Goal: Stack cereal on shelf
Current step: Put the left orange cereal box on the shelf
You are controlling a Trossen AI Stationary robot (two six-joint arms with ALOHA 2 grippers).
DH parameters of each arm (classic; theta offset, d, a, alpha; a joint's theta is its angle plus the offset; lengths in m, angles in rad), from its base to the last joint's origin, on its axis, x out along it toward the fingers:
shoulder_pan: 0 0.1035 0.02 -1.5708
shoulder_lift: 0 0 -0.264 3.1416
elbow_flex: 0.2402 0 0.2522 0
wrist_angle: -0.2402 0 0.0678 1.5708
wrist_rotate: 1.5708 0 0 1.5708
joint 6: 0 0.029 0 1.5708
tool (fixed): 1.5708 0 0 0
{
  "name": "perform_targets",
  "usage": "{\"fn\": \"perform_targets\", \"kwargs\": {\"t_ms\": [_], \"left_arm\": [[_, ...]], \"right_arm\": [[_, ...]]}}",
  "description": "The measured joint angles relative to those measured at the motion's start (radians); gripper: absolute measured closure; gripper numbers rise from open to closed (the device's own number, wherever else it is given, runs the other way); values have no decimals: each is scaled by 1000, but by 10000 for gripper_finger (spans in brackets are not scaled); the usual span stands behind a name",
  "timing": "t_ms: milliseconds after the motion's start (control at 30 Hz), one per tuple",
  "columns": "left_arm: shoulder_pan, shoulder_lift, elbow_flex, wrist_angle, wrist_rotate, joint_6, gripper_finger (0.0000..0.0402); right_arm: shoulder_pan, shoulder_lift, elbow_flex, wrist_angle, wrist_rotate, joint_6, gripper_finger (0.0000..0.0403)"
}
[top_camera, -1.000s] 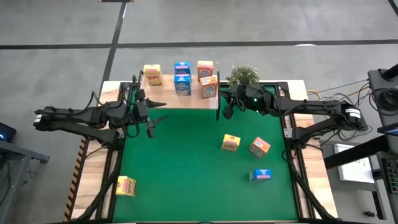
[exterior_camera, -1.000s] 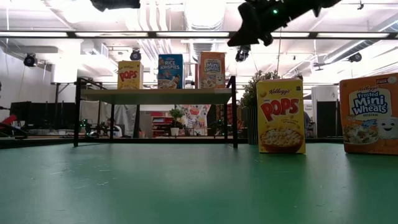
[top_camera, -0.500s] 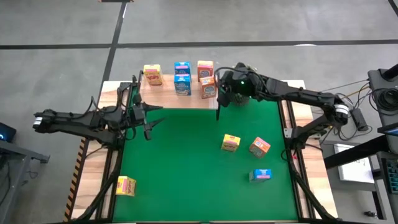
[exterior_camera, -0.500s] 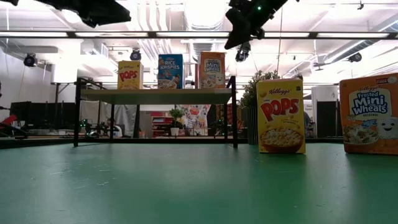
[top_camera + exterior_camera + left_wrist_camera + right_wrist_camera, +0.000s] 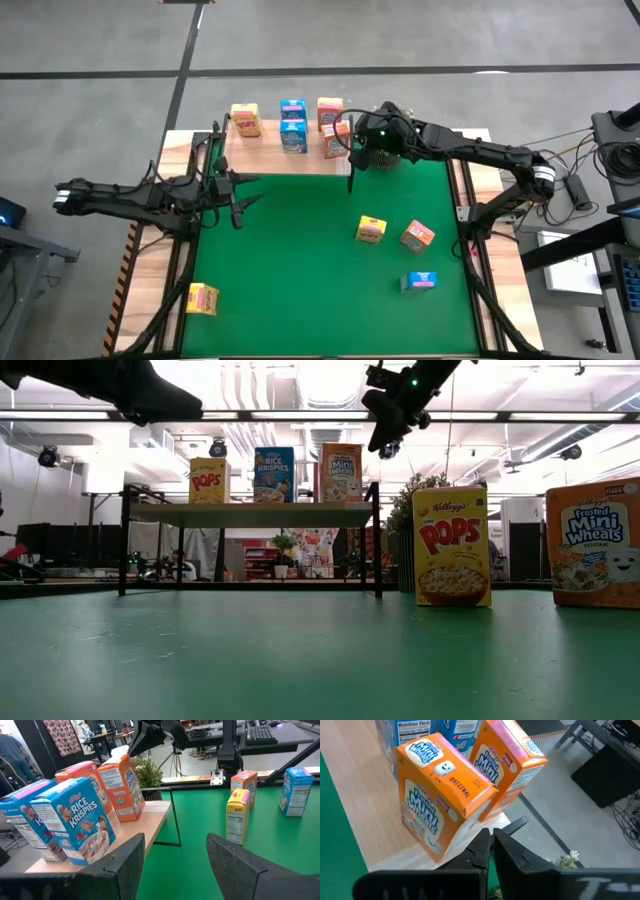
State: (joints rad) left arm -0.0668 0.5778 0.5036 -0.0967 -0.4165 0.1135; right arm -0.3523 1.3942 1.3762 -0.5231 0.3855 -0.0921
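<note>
The light-wood shelf [image 5: 265,150] stands at the table's far edge. On it stand a yellow box [image 5: 245,120], two blue boxes [image 5: 293,124] and two orange-red boxes [image 5: 333,126]. On the green mat stand a yellow box [image 5: 371,230], an orange-red box [image 5: 417,236] and a blue box [image 5: 420,281]. Another yellow box [image 5: 203,298] lies near the left edge. My right gripper [image 5: 491,839] is shut, right beside the front orange-red box [image 5: 442,797] at the shelf's right end. My left gripper [image 5: 175,851] is open, in the air left of the shelf's front. My right gripper has its shut fingertips [image 5: 483,840] next to the lower corner [image 5: 470,826] of the front orange-red box, coming from the table's right side. I cannot tell whether they touch the box. The box stands upright on the shelf board.
A small green potted plant [image 5: 405,510] stands right of the shelf, under my right arm. Black metal frame rails [image 5: 185,255] run along the mat's left and right sides. The green mat [image 5: 300,270] lies bare between the shelf and the loose boxes.
My right gripper has moved from above the mat by the plant toward the far edge and left, to the shelf's right end beside the orange-red boxes. My left gripper has drawn back a little toward the table's left and near edges. No box has moved.
</note>
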Motion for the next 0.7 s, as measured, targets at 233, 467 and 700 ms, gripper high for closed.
{"fn": "perform_targets", "kwargs": {"t_ms": [233,467,700], "left_arm": [[0,-7,-8,0,0,0,205],[0,-8,-8,0,0,0,205],[0,-7,-8,0,0,0,205]], "right_arm": [[1,54,-1,28,-27,4,390],[3,105,-2,64,-28,-4,390],[10,108,-2,66,-98,19,390]]}}
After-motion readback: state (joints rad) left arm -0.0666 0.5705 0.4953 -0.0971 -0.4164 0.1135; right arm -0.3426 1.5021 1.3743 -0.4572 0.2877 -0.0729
